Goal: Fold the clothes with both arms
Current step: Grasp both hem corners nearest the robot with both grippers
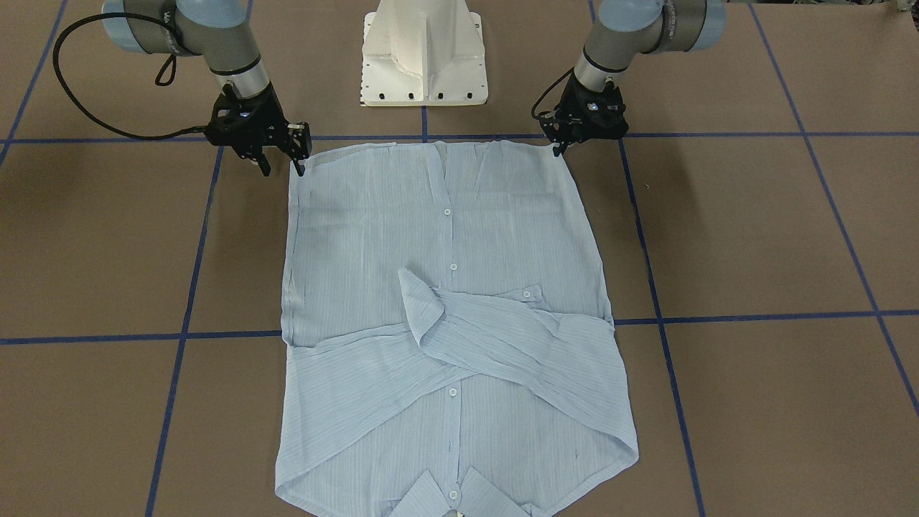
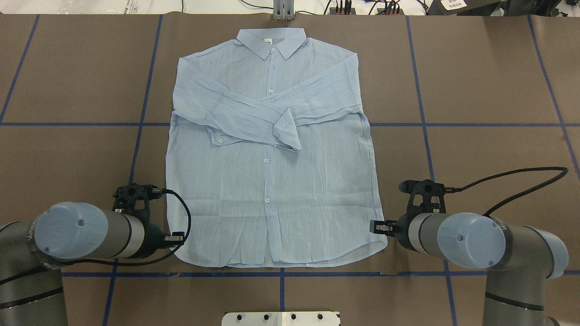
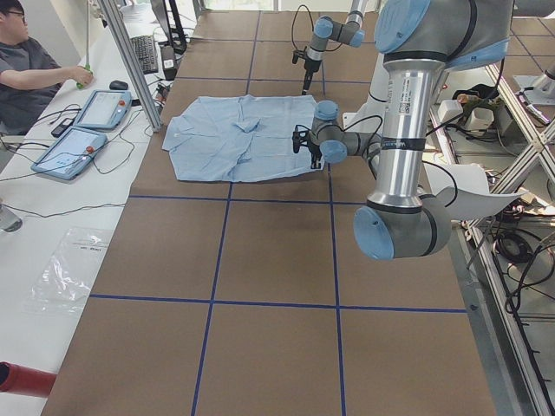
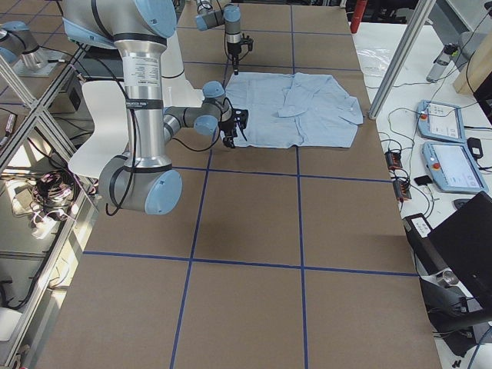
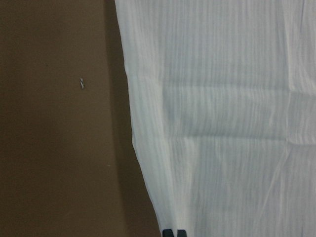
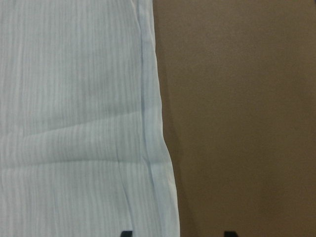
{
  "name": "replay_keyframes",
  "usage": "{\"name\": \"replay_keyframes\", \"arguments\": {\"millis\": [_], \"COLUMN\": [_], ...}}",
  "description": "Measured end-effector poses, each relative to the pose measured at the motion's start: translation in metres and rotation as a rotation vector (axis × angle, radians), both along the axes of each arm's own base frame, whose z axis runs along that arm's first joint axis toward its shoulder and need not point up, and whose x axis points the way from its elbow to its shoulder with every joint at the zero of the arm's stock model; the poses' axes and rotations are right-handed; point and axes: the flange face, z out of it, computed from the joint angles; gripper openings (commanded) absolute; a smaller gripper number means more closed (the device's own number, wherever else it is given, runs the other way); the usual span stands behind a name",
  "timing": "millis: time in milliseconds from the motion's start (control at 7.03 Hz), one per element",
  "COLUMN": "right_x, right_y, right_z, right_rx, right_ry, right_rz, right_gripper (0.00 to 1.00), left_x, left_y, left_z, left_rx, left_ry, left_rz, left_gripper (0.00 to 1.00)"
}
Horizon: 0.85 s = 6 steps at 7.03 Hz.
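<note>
The pale-blue striped shirt [image 1: 445, 237] [image 2: 272, 194] lies flat and buttoned, its collar [image 2: 272, 45] at the far edge and both sleeves crossed over the chest. My left gripper [image 2: 180, 237] [image 1: 558, 149] is at the near-left hem corner; in the left wrist view its fingertips [image 5: 169, 232] are together on the cloth edge [image 5: 148, 173], shut on the shirt. My right gripper [image 2: 376, 226] [image 1: 283, 166] is at the near-right hem corner and open. In the right wrist view its fingertips [image 6: 126, 233] straddle the shirt's side edge [image 6: 158, 148].
The white pedestal base [image 1: 423, 57] stands between the arms. Blue tape lines [image 2: 281, 274] grid the brown table. A person [image 3: 26, 69] sits at a side table with two control tablets [image 3: 78, 147] beyond the shirt's collar end.
</note>
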Motion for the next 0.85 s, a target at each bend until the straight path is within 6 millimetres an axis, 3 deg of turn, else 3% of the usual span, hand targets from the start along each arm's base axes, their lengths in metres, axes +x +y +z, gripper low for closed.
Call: {"name": "replay_keyframes", "arguments": {"millis": [142, 285, 711, 854], "right_x": [-0.007, -0.014, -0.02, -0.021], "right_y": [0.007, 0.016, 0.026, 0.027], "right_z": [0.0, 0.001, 0.003, 0.004], "right_rx": [0.013, 0.024, 0.034, 0.034], "right_ry": [0.003, 0.007, 0.018, 0.021], "right_rz": [-0.004, -0.012, -0.025, -0.026], "right_gripper": [0.65, 0.52, 0.0, 0.0], "left_x": [-0.001, -0.002, -0.003, -0.003], "left_y": [0.0, 0.001, 0.001, 0.001], "left_z": [-0.002, -0.004, -0.006, -0.006], "left_rx": [0.002, 0.003, 0.005, 0.005], "left_ry": [0.005, 0.008, 0.012, 0.012], "left_rz": [0.0, 0.0, 0.0, 0.0], "left_gripper": [0.0, 0.0, 0.0, 0.0]}}
